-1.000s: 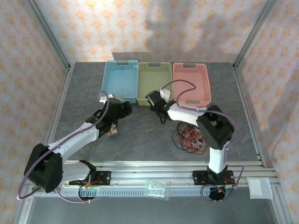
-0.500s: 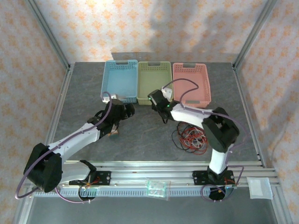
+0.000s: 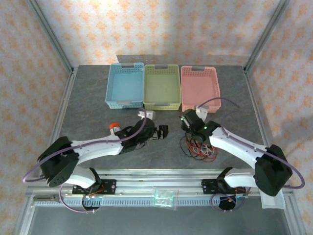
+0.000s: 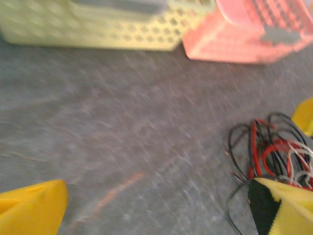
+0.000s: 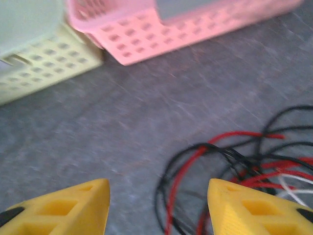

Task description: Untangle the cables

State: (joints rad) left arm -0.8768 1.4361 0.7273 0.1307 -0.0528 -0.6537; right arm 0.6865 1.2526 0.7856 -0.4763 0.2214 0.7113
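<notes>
Both arms have drawn back from the baskets since 1 second ago. The left pincer (image 3: 160, 133), which then hung right against the front of the blue basket (image 3: 125, 85), now sits nearer the arm bases and further right. The 3 baskets are now well ahead of it. Its jaws stand spread wide, as they did before, with nothing between them but bare table (image 3: 88, 112).

In the left wrist view (image 4: 159, 196) the cables (image 4: 274, 152) lie just off the pincer's right finger, some strands passing behind that fingertip. The green basket (image 4: 98, 29) and pink basket (image 4: 244, 34) lie far ahead.

The right pincer (image 3: 188, 129) was up at the near rim of the green basket (image 3: 162, 87). It has now dropped back to the far left edge of the cables (image 3: 199, 146), which have not moved. Its jaws are parted, wider than they were 1 second ago, and pinch nothing.

In the right wrist view (image 5: 157, 188) the tangle of black, red and pale cables (image 5: 230, 161) lies on the table between and beyond the 2 fingertips, reaching off to the pincer's right. The pink basket (image 5: 195, 29) is ahead of it and the green basket (image 5: 44, 63) ahead to its left.
</notes>
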